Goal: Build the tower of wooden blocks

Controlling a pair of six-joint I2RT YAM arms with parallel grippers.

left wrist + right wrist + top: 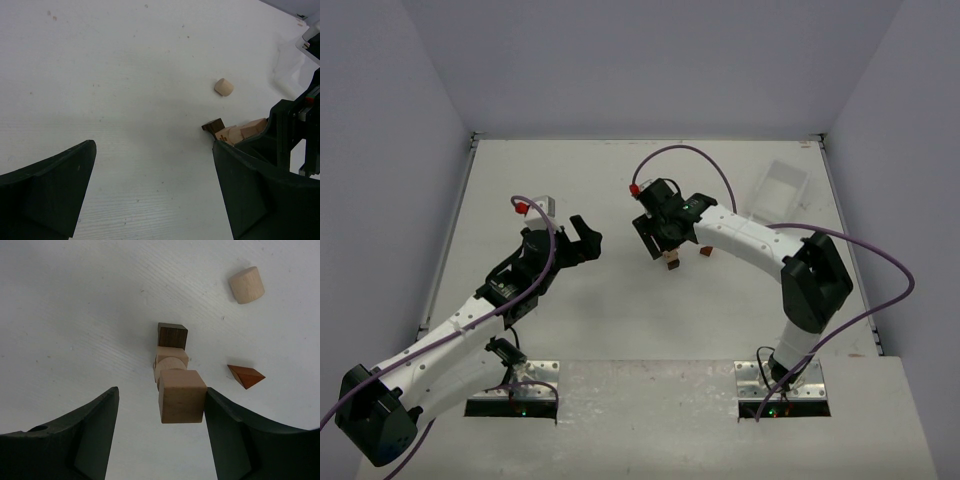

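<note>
White table (570, 180), plain grey walls around. Near left: left gripper (585, 236), poised above the surface, jaws spread wide, grasping nothing. Just right of it, mid-table: wood block tower (182, 396), upright, pale cube on top, rounded pale piece and another pale block beneath, dark brown cube (172, 335) lowest. Over it: right gripper (161, 390), fingers parted either side, released, not clamped. Right of the tower: reddish-brown wedge (246, 376). Beyond: pale cylinder (246, 285) on its side. Far right: clear tray (782, 183).
</note>
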